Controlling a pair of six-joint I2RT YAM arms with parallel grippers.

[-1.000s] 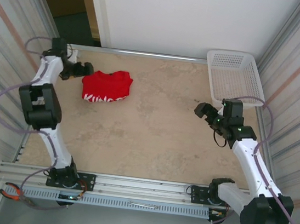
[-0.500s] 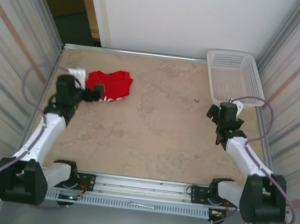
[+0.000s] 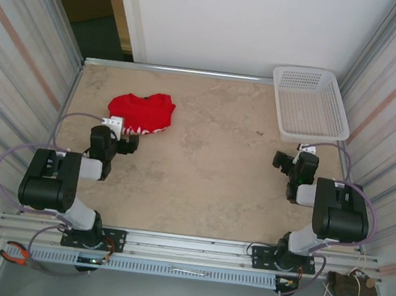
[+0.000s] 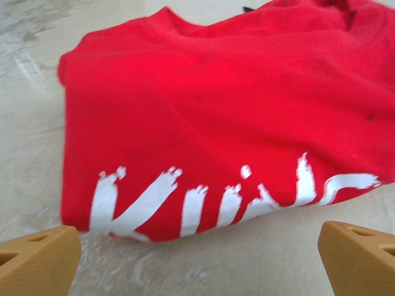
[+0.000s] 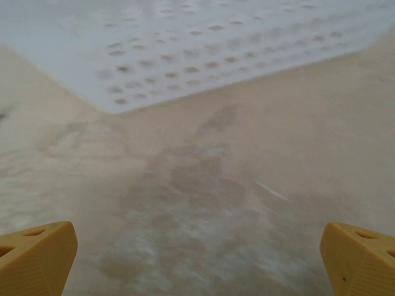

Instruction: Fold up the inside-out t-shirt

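Observation:
The red t-shirt (image 3: 142, 114) lies bunched in a compact heap at the back left of the table, white lettering along its near edge. In the left wrist view the t-shirt (image 4: 216, 117) spreads just beyond my fingertips (image 4: 37, 262), with bare table between them. My left gripper (image 3: 130, 143) sits low on the table just in front of the shirt, open and holding nothing. My right gripper (image 3: 281, 161) rests low at the right side, open and empty, its fingertips (image 5: 355, 256) wide apart over bare table.
A white mesh basket (image 3: 309, 104) stands at the back right corner, its perforated wall (image 5: 185, 55) just ahead of my right gripper. Corrugated walls close in both sides. Both arms are folded back near the front rail (image 3: 184, 252).
Both arms have lowered their grippers and folded down. My left gripper left the shirt's far left side and now sits in front of it.

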